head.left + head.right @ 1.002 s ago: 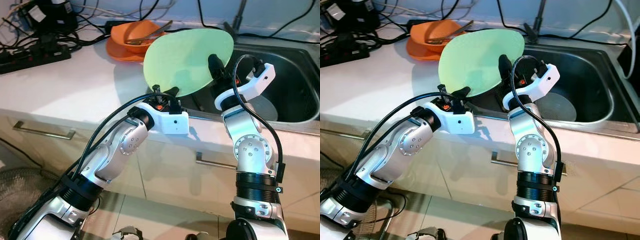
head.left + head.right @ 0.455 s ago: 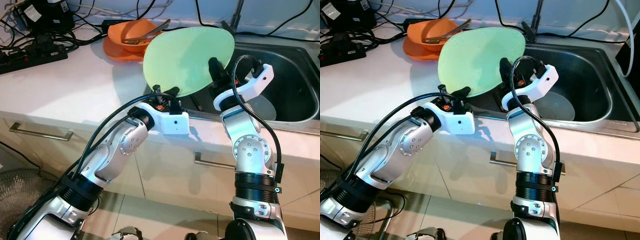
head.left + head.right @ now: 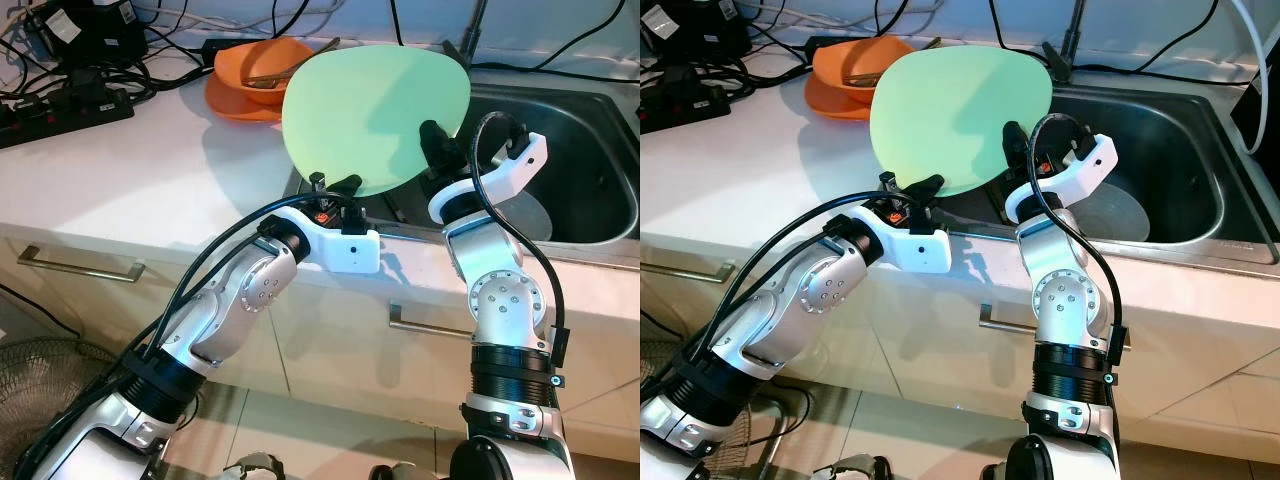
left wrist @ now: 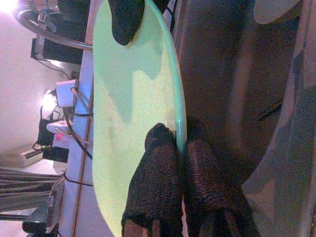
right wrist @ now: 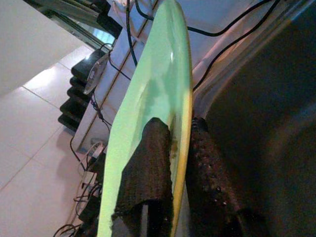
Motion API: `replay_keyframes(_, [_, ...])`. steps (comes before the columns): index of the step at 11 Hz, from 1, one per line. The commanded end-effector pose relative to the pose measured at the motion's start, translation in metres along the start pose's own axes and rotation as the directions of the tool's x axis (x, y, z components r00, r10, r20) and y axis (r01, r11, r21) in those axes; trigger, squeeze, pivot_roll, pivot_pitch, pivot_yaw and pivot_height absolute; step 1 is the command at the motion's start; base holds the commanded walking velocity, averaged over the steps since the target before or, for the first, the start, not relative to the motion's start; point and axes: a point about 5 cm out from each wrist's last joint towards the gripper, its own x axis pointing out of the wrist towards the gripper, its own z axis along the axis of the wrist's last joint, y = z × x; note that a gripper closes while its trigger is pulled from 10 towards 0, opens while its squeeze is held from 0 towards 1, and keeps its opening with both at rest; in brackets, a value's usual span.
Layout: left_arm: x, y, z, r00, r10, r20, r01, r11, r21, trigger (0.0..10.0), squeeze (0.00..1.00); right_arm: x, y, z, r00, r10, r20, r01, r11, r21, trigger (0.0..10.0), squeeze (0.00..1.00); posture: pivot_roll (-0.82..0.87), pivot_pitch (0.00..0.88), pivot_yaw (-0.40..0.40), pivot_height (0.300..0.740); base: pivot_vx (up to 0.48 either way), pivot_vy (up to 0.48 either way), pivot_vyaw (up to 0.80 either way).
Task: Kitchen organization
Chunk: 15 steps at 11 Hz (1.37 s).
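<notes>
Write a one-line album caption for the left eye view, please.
Both grippers, left and right, pinch a green plate at the sink.

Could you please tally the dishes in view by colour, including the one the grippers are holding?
Green: 1, the green plate, pinched at its rim by the left gripper and the right gripper.
Orange: 2, an orange bowl sitting on an orange plate.
Grey: 1, the grey plate in the sink.
Total: 4.
</notes>
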Motion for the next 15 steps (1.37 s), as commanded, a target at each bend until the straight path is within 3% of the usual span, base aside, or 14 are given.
replay_keyframes(1, [0.0, 0.016, -0.001, 0.998, 0.068, 0.004, -0.068, 0.998, -0.019, 10.0, 1.0, 0.002, 0.007, -0.004, 0.999, 0.044, -0.025, -0.043, 0.999, 0.024, 0.0, 0.0, 0.04, 0.088, 0.028, 0.74, 0.0, 0.0, 0.0])
replay_keyframes(6, [0.0, 0.015, 0.002, 0.997, 0.076, 0.016, -0.075, 0.996, -0.055, 10.0, 1.0, 0.006, -0.003, 0.01, 0.999, -0.026, 0.037, 0.023, 0.996, 0.086, 0.0, 0.0, 0.04, 0.087, 0.028, 0.74, 0.0, 0.0, 0.0])
replay_keyframes(9, [0.0, 0.014, 0.005, 0.996, 0.085, 0.029, -0.082, 0.994, -0.076, 10.0, 1.0, 0.013, -0.019, 0.05, 0.975, -0.102, 0.196, 0.085, 0.992, 0.093, 0.0, 0.0, 0.05, 0.085, 0.028, 0.74, 0.0, 0.0, 0.0])
replay_keyframes(10, [0.0, 0.012, 0.005, 0.997, 0.079, 0.022, -0.076, 0.993, -0.093, 10.0, 0.0, 0.016, -0.026, 0.063, 0.959, -0.138, 0.247, 0.119, 0.989, 0.089, 0.0, 0.0, 0.05, 0.087, 0.025, 0.74, 0.0, 0.0, 0.0])
replay_keyframes(11, [-0.001, 0.01, 0.003, 0.997, 0.075, 0.009, -0.073, 0.99, -0.118, 10.0, 0.0, 0.018, -0.032, 0.071, 0.947, -0.165, 0.276, 0.155, 0.986, 0.056, 0.0, 0.0, 0.05, 0.086, 0.026, 0.74, 0.0, 0.0, 0.0])
replay_keyframes(12, [-0.003, 0.007, 0.0, 0.996, 0.087, -0.02, -0.089, 0.977, -0.193, 10.0, 0.0, 0.022, -0.039, 0.078, 0.933, -0.192, 0.304, 0.211, 0.977, -0.028, 9.4, 0.0, 0.05, 0.085, 0.027, 0.74, 0.0, 0.0, 0.0])
replay_keyframes(13, [-0.004, 0.001, -0.003, 0.992, 0.11, -0.065, -0.127, 0.899, -0.419, 10.0, 0.0, 0.028, -0.044, 0.08, 0.93, -0.192, 0.312, 0.242, 0.961, -0.131, 10.0, 0.0, 0.07, 0.081, 0.026, 0.74, 0.0, 0.0, 0.0])
replay_keyframes(14, [-0.008, -0.017, -0.009, 0.988, 0.1, -0.12, -0.156, 0.689, -0.707, 10.0, 0.0, 0.037, -0.049, 0.08, 0.933, -0.184, 0.309, 0.273, 0.922, -0.273, 10.0, 0.0, 0.07, 0.08, 0.024, 0.74, 0.0, 0.0, 0.0])
replay_keyframes(15, [-0.012, -0.025, -0.014, 0.981, 0.082, -0.178, -0.193, 0.56, -0.805, 10.0, 0.0, 0.042, -0.05, 0.08, 0.933, -0.189, 0.305, 0.297, 0.883, -0.362, 10.0, 0.0, 0.07, 0.078, 0.023, 0.74, 0.0, 0.0, 0.0])
